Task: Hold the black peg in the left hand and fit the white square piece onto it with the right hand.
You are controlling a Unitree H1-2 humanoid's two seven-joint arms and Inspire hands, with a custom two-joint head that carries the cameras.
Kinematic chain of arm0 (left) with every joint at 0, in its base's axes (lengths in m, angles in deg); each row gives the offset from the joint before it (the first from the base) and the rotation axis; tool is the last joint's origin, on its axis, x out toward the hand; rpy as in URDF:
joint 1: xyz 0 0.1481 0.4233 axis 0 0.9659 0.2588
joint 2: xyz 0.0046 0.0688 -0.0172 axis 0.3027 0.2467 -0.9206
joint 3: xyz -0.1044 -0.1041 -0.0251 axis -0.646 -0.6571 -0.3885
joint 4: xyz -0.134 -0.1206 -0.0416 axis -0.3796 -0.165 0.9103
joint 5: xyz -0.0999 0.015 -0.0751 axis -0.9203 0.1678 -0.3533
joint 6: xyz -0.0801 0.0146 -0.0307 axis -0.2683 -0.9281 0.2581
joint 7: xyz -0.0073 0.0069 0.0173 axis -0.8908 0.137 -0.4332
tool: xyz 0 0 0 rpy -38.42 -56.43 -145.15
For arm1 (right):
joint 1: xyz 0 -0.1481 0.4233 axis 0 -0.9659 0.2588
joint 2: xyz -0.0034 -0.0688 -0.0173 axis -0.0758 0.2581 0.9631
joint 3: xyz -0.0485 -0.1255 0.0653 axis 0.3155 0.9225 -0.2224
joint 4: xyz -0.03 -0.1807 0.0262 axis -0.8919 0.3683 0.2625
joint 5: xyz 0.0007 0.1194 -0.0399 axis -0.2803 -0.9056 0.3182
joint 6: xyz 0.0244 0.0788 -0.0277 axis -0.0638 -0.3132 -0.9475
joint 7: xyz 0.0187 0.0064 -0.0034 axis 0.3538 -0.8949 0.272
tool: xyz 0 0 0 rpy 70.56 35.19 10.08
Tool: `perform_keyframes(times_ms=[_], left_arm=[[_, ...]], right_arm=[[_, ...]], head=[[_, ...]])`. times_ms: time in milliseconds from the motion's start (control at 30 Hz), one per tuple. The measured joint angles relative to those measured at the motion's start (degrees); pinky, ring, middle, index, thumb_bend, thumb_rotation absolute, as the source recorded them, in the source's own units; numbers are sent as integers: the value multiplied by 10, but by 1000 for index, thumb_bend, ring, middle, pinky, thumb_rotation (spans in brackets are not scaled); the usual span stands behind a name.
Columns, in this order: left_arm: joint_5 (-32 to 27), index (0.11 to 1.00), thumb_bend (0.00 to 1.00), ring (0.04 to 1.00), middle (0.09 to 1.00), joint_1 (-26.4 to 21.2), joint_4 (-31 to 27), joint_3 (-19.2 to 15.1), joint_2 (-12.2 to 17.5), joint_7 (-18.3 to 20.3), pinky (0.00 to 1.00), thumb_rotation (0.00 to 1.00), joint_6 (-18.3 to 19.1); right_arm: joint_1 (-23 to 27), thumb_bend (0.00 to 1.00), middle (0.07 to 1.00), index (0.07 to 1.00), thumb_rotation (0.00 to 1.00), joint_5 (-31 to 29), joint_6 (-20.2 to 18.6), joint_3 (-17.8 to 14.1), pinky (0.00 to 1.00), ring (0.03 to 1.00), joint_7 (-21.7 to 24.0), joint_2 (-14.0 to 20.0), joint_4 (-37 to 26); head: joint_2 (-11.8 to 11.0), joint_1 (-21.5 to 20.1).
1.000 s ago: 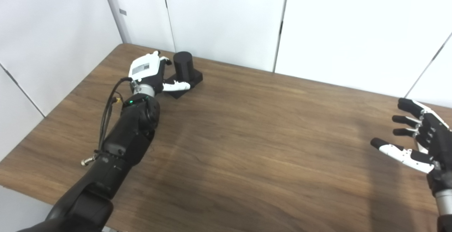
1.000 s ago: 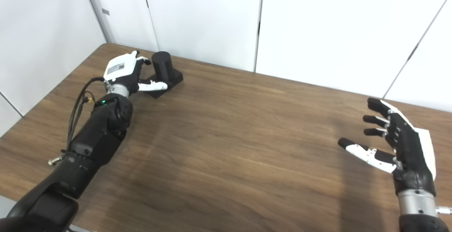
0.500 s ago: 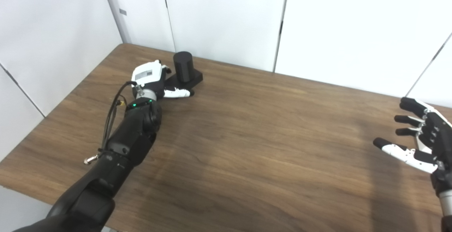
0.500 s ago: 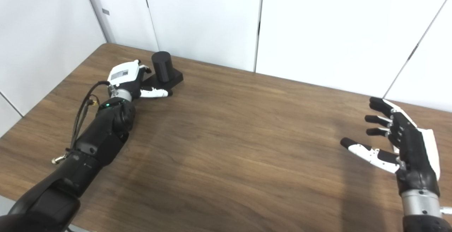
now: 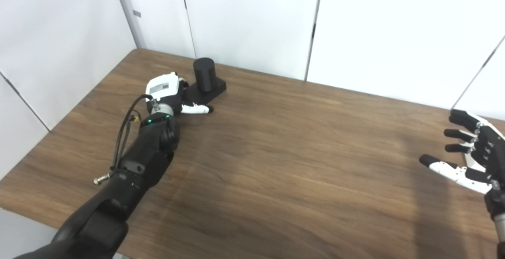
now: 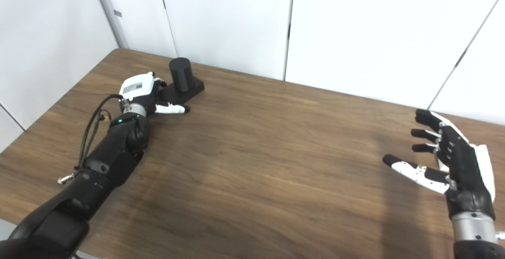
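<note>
Fingers (image 6: 423,133) of the right hand (image 6: 453,160) were spread wide over the table's (image 6: 256,164) right edge, holding nothing. Near the far left corner, the left hand (image 5: 167,93) lay just beside the black peg (image 5: 204,74), which stood upright on its base; whether its fingers gripped that base could not be told.

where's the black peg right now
The black cylindrical peg stands upright on its square black base at the wooden table's far left, just beyond the left hand.

Left hand (image 5: 167,93) low, outstretched; right hand (image 6: 453,160) fingers (image 6: 424,121) spread.
</note>
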Motion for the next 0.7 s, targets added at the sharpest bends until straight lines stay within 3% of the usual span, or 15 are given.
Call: perform_keyframes(times_ms=[233,433,700], left_arm=[[-18,757,842,984,955,-2,0,11,14,11,895,496,-6],[-25,712,776,972,939,-19,-5,37,48,60,865,391,-14],[-28,677,745,964,920,-40,-8,56,66,113,848,337,-16]], right_arm=[[-1,625,812,787,0,0,0,0,611,727,0,0,-1],[-3,622,812,791,0,1,0,-1,605,729,0,0,-1],[-6,619,818,792,0,1,1,-1,613,730,0,-1,-1]], head=[[3,-3],[4,-3],[6,-4]])
